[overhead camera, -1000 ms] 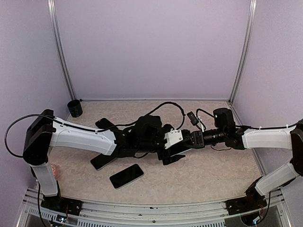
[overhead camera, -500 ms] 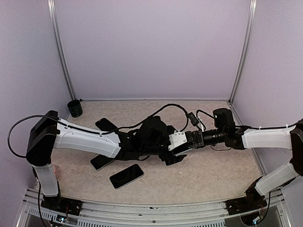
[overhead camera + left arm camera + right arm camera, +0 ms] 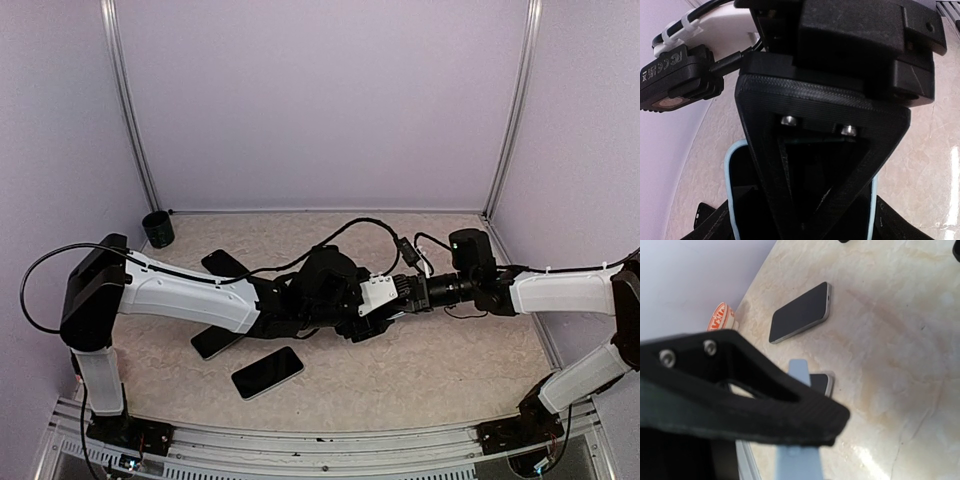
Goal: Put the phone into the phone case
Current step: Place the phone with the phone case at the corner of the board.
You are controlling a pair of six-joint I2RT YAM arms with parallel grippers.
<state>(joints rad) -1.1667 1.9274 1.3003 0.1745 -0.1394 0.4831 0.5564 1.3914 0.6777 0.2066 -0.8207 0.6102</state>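
Light-blue phone case (image 3: 729,190) flanked by left gripper (image 3: 345,315), moved rightward, grip unclear; right gripper (image 3: 815,200) pinched closed.

**Robot body, itemised**

1. Left arm (image 3: 190,290): 2 white moulded shell links, with a black box-shaped elbow housing (image 3: 88,295) and a black wrist section.
2. Right arm (image 3: 560,292): 2 white shell links, with a black cylindrical joint motor (image 3: 468,248).
3. Thin black cable (image 3: 30,290): forms 1 loop beside the left elbow housing. A second black cable (image 3: 350,221) arcs above the wrists.
4. White wrist bracket (image 3: 375,292): small and angular.
5. Black rectangular wrist camera module (image 3: 675,82): carries a white "FC" marking and a black plug lead, with a white cable clip (image 3: 682,25) above it.
6. Black triangular finger plate of ridged layered plastic (image 3: 825,165): has a hollow centre and 2 silver socket-head screws (image 3: 788,120).
7. 2 black base blocks (image 3: 112,432): fixed at the near edge of the beige marbled table (image 3: 440,370).
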